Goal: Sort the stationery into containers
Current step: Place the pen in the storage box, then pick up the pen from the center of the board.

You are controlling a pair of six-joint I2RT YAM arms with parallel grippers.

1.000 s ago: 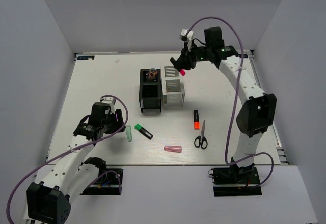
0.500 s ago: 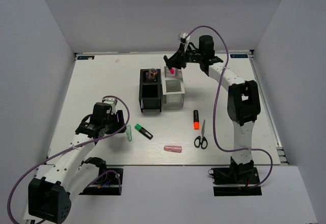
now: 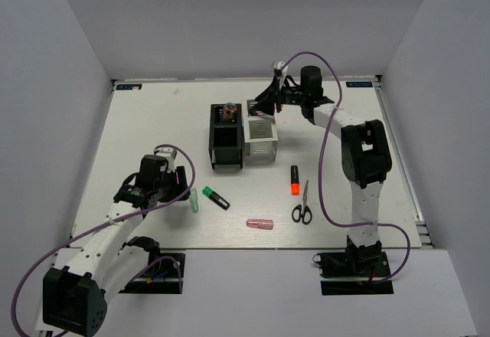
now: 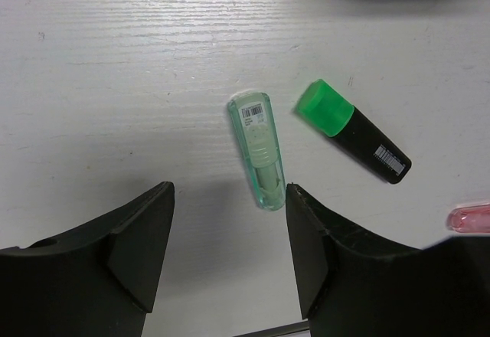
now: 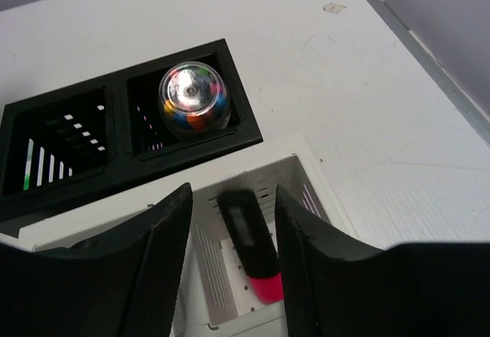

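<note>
Bright, even light from above washes the white tabletop [image 3: 153, 122], leaving short, soft shadows. Ahead of the left gripper [image 4: 230, 195] the surface is sharp, while the gripper itself is dark and blurred. Around the right gripper [image 5: 230, 199] the picture is dimmer.

Pink tube [image 4: 468, 218] — cut off by left-wrist view's right edge

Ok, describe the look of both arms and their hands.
Both the left arm and right arm have white links with bulky black joint housings. A thin purple cable loops loosely along each. The left hand and right hand are matte black, each with two broad, smooth fingers. No markings are visible.
</note>
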